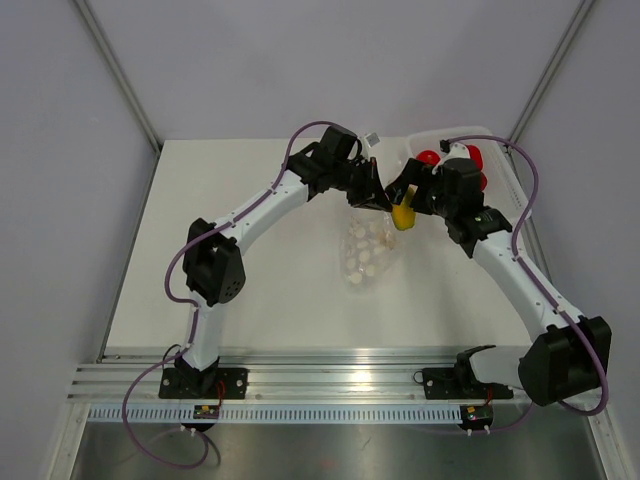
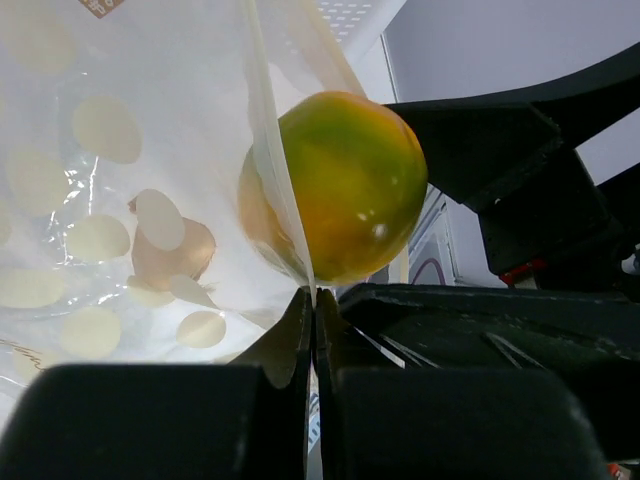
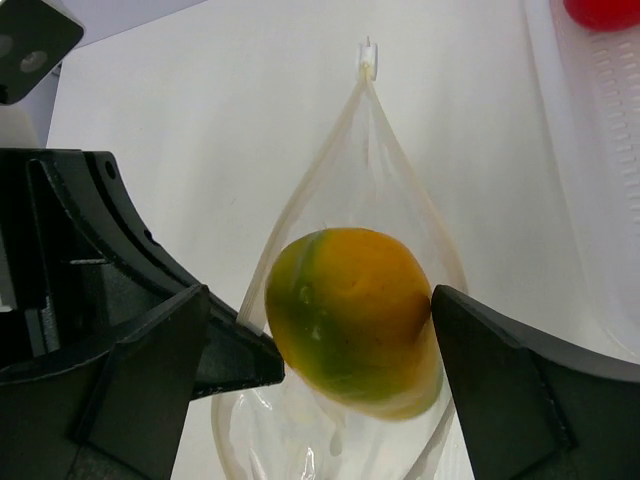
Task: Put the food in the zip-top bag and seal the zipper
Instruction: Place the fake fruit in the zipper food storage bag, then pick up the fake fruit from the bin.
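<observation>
The zip-top bag [image 1: 368, 255] hangs from my left gripper [image 1: 378, 195], which is shut on its mouth edge [image 2: 315, 300]. The bag is clear with white dots [image 2: 100, 200]. Its zipper rim [image 3: 297, 200] is spread open in a teardrop. The yellow-green fruit [image 1: 402, 217] sits in the open mouth [image 3: 350, 315], partly behind the film [image 2: 340, 185]. My right gripper [image 1: 405, 195] is open around the fruit [image 3: 318, 300]. Its right finger touches the fruit and its left finger stands apart from it. Red fruits [image 1: 428, 158] lie in the tray.
The white tray [image 1: 500, 140] stands at the back right, just behind my right gripper, and shows in the right wrist view [image 3: 600, 150] with a red fruit [image 3: 600, 10]. The two grippers are close together above the table's back middle.
</observation>
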`<move>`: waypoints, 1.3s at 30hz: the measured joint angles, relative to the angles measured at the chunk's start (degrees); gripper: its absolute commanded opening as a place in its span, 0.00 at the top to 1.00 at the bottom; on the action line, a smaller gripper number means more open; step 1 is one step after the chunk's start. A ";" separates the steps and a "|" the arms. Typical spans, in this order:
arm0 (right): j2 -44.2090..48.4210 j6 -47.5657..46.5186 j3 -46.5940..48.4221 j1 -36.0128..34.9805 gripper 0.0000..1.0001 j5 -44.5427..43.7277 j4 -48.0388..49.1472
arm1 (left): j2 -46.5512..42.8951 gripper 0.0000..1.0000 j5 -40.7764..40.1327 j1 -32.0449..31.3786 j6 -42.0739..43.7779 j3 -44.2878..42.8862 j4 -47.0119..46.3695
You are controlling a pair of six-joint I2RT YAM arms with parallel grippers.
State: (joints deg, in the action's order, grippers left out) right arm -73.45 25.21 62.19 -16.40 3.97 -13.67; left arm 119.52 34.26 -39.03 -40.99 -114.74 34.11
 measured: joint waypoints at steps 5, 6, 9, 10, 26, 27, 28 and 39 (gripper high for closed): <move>3.17 -1.16 0.46 -0.07 0.02 -1.84 -1.99 | -0.02 1.00 0.07 0.00 -0.04 0.02 -0.83; 3.63 -1.57 0.74 -0.07 0.02 -2.34 -2.32 | -0.04 1.00 0.07 0.00 -0.04 0.02 -0.83; 4.72 -3.34 2.32 -0.13 0.04 -6.10 -3.54 | -0.33 1.00 0.04 -0.04 0.00 0.44 -0.79; 4.79 -4.07 3.08 -0.13 0.05 -7.58 -4.11 | -0.44 1.00 0.04 -0.04 0.04 0.52 -0.74; -14.47 -5.90 16.55 20.63 0.10 -17.35 -11.63 | -4.04 1.00 -2.62 0.87 4.24 3.76 2.78; -16.94 -5.92 18.21 20.76 0.10 -17.59 -12.20 | -4.24 1.00 -2.80 1.14 4.55 3.76 3.02; -19.61 -5.99 19.89 20.74 0.09 -17.94 -12.55 | -4.35 1.00 -2.95 1.40 4.81 3.76 3.26; -40.02 -5.01 32.02 25.66 0.01 -15.76 -13.40 | -5.46 1.00 -4.11 2.27 7.85 3.78 5.20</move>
State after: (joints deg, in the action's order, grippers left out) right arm -113.47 20.21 94.21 9.26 -11.79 -27.07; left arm 114.06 30.15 -36.75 -33.15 -110.96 39.31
